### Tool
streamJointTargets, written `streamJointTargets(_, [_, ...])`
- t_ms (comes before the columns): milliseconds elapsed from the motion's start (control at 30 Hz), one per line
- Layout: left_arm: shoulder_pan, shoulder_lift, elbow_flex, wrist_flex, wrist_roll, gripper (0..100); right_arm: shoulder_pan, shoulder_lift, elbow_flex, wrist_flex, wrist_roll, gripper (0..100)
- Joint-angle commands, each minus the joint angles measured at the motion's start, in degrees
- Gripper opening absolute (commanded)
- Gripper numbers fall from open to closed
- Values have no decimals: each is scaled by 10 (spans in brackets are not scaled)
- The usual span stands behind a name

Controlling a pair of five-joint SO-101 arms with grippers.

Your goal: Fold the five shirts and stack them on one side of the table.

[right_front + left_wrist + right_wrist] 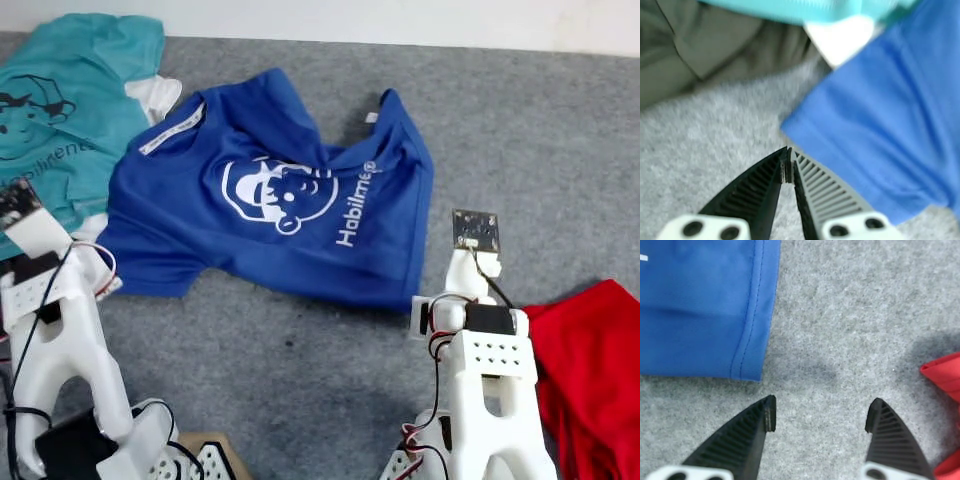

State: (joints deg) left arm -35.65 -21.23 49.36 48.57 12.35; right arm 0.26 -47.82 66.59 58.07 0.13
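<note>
The blue shirt [270,215] lies rumpled and unfolded across the middle of the grey felt-covered table [300,380], chest print up, one sleeve bunched toward the far edge. It looks like the garment in hand for folding, though neither arm has hold of it yet. The left gripper [788,155] hangs over bare felt just beside the shirt's left edge [880,125], its jaws pressed together with nothing between them, so it would have to spread before taking the cloth. The right gripper [822,412] hovers over open felt near the shirt's lower right hem corner [700,305], jaws spread wide and empty, probably lined up to come down on that corner. The red shirt [590,370] sits crumpled at the table's near right edge, apart from the blue one, and shows just beside the right gripper [945,375]. The teal shirt [70,90] is bunched at the far left corner, with a white garment [155,95] peeking out between it and the blue shirt. An olive cloth [715,45], perhaps another of the five, lies beyond the left gripper. No folded stack has been started.
</note>
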Motion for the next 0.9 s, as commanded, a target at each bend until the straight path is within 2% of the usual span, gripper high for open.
streamJointTargets(0, [-17,-5,13,-26,-7,91,-7,-12,-2,-7,3,288])
streamJointTargets(133, [-22,14,13,-27,-6,222,-7,-12,-2,-7,3,288])
streamJointTargets(333, [-22,49,-17,-28,-9,182,-7,-12,-2,-7,3,288])
streamJointTargets(633, [-53,225,-140,-27,-9,175,-7,-12,-2,-7,3,288])
streamJointTargets(867, [-26,302,-179,-28,-9,174,-8,-12,-2,-7,3,288])
